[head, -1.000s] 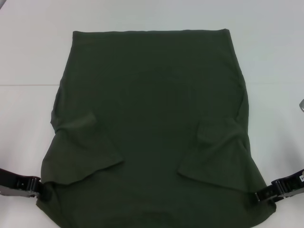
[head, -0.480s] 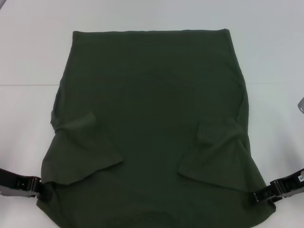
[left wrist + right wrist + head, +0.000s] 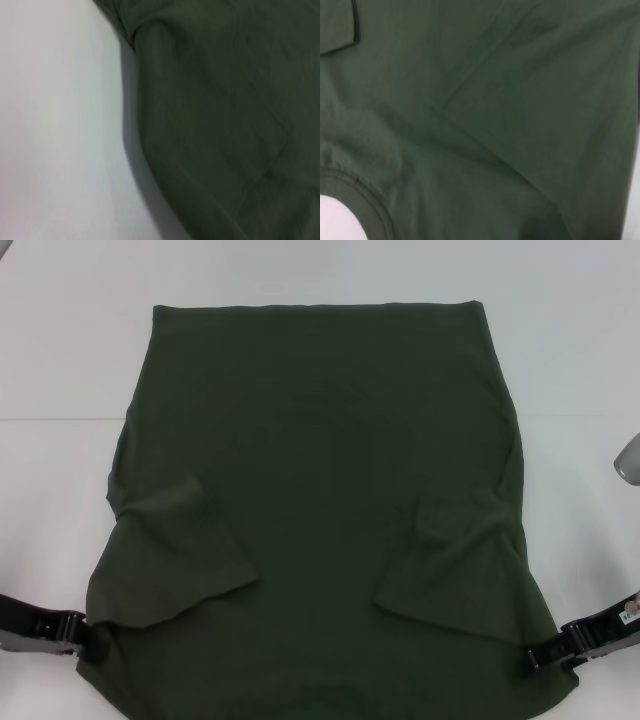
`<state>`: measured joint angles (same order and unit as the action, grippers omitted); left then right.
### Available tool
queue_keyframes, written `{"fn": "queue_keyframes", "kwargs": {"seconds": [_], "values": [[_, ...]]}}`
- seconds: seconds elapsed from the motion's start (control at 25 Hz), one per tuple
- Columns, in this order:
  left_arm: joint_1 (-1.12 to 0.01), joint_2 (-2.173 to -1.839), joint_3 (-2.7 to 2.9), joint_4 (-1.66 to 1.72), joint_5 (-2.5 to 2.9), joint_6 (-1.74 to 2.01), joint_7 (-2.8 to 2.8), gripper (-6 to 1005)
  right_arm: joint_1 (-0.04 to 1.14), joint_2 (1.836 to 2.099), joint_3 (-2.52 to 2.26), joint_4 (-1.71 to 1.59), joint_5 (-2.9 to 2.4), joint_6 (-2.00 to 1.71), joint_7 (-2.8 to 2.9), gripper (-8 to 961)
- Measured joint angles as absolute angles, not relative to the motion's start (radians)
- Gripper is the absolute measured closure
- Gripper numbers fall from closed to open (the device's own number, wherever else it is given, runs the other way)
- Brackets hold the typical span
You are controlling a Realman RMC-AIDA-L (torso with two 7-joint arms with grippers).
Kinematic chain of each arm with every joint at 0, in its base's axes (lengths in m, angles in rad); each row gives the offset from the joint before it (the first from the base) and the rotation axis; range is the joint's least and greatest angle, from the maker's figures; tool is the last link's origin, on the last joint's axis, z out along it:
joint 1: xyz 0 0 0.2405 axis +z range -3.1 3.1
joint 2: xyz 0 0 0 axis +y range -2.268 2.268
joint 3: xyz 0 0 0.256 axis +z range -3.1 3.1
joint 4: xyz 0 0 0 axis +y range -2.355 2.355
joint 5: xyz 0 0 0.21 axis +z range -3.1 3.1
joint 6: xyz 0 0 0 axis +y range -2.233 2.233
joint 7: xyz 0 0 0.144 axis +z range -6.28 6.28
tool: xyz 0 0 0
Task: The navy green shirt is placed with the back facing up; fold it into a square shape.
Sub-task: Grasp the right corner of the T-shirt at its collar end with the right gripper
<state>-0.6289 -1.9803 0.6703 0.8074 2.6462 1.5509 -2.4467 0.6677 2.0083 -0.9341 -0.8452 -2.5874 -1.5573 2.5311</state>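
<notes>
The navy green shirt [image 3: 320, 490] lies flat on the white table [image 3: 60, 360], plain side up, hem at the far end. Both sleeves are folded inward as flaps, one on the left [image 3: 185, 570] and one on the right [image 3: 455, 575]. My left gripper [image 3: 92, 638] meets the shirt's near left edge. At the near right edge, my right gripper [image 3: 537, 660] touches the cloth. The left wrist view shows the shirt's edge [image 3: 225, 125] casting a shadow on the table. Green cloth [image 3: 495, 100] and a curved collar band [image 3: 367, 202] fill the right wrist view.
A grey rounded object [image 3: 628, 455] pokes in at the right edge of the head view. White table surface surrounds the shirt on the far side and on both flanks.
My right gripper has slid a little inward and nearer along the shirt's right corner. The grey object at the right edge shows more. The left gripper and shirt look unmoved.
</notes>
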Motion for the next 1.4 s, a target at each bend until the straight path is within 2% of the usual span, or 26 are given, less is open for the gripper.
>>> {"fn": "queue_keyframes", "kwargs": {"seconds": [0.2,0.36,0.72,1.4], "values": [[-0.629,-1.980,0.670,0.808,2.646,1.551,-2.447,960,0.664,1.994,-0.939,-0.844,-2.589,-1.555,2.531,73],[-0.629,-1.979,0.669,0.808,2.646,1.551,-2.448,959,0.662,1.992,-0.941,-0.847,-2.609,-1.554,2.531,73],[-0.631,-1.978,0.669,0.808,2.646,1.551,-2.448,959,0.671,2.007,-0.942,-0.851,-2.638,-1.551,2.526,78],[-0.633,-1.977,0.662,0.808,2.646,1.549,-2.451,959,0.674,2.012,-0.941,-0.846,-2.632,-1.551,2.519,100]]}}
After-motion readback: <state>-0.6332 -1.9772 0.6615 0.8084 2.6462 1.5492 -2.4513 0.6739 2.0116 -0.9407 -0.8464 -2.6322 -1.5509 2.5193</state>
